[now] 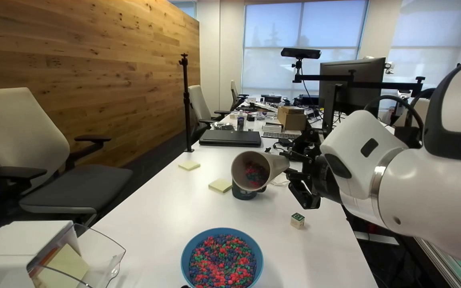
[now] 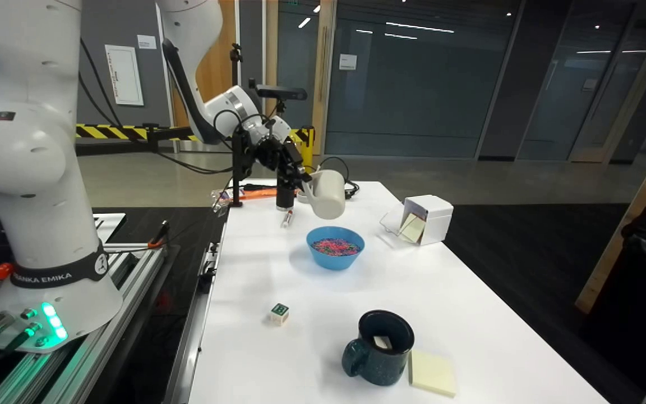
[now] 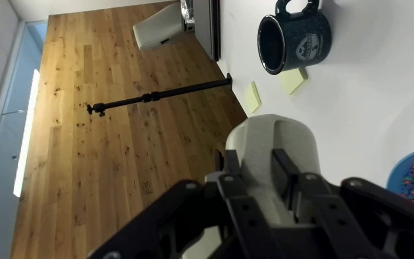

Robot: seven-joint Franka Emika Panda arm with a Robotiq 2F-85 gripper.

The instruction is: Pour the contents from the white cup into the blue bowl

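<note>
White cup [image 1: 241, 167] is airborne in an exterior view, tipped, mouth aimed at me, colored bits [image 1: 257, 175] inside. Blue bowl [image 1: 222, 231] sits lower, on the mouth side it looks like, loaded with more. In an exterior view a dark mug [image 2: 384, 367] has something pale [image 2: 382, 341] in it. Wrist view: my gripper [image 3: 256, 160] has the cup pinched, by its handle I think, bowl off right.

Rounded white arm [image 2: 26, 151], black screw-studded pincer [image 3: 256, 160], green-lit base [image 2: 48, 308]

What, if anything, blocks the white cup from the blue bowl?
Nothing visible: both exterior views show an open gap between the tilted white cup and blue bowl. The lettered block sits to one side.
</note>
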